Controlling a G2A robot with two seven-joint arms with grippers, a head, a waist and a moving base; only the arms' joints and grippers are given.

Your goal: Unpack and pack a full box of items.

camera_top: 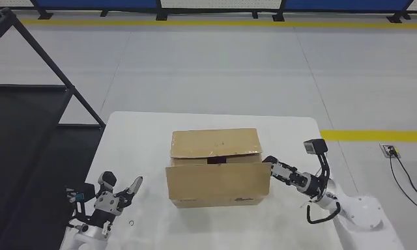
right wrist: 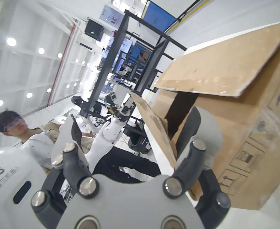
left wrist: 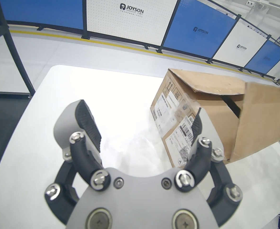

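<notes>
The cardboard box sits in the middle of the top view, on the white table. Its far flap lies almost flat over the top. The near flap stands up from the front wall, so a dark slot shows between the two. In the left wrist view, printed labels cover the end wall of the box.

The right gripper is at the right end of the box in the top view, level with the near flap's corner. In the right wrist view its jaws are spread wide. The torn edge of that flap lies between the fingers, and I cannot tell whether either pad touches the cardboard.

The left gripper is low in the left part of the top view, over bare table and apart from the box. Its jaws are released and hold nothing. In the left wrist view it points to the left of the labelled end of the box.
</notes>
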